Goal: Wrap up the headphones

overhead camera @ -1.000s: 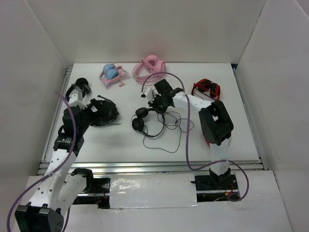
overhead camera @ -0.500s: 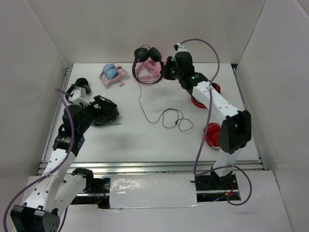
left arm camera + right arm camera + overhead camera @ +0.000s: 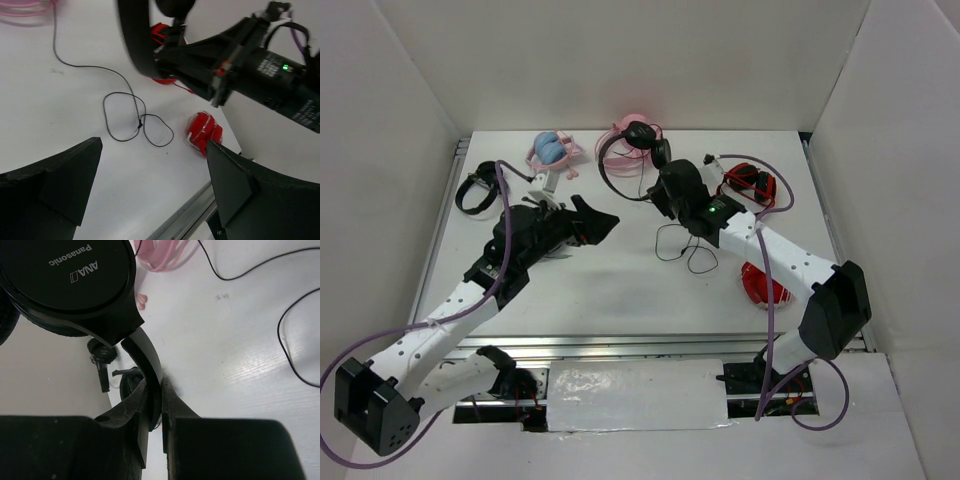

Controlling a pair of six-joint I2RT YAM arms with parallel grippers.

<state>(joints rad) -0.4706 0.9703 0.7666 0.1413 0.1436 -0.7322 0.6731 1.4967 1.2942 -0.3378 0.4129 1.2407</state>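
Starting from the near side, the left hand (image 3: 600, 222) hovers high over the white desk (image 3: 620, 290) with its fingers spread wide and nothing between them; the left wrist view confirms this wide gap (image 3: 154, 145). Just beyond it, the thin black cable (image 3: 685, 245) lies on the desk in some loose loops, and these show clearly to the left wrist camera (image 3: 139, 120); a small red folded headset (image 3: 760, 285) lies to the right of the loops, apart from them. Farther on, the right hand (image 3: 658, 195) is closed tightly on the thin headband, as its own camera shows (image 3: 161, 390), and it holds the black Panasonic headphones (image 3: 640, 134) lifted above the desk, in front of the pink headphones (image 3: 620, 140) at the far edge.

I judge that the step in hand is to bring the left hand to the held headphones and grip their headband. To do it well, the left hand should go level to the raised headband and close fully, because so thin a band slips easily between the pads; the right hand should keep the headphones high and quiet, so that the cable (image 3: 279, 327) hangs free from the earcup (image 3: 70, 275); the left hand then can hold the headband with light tension only, since a hard pull may drag the band out of the pinch; it should also keep away from the red headset.
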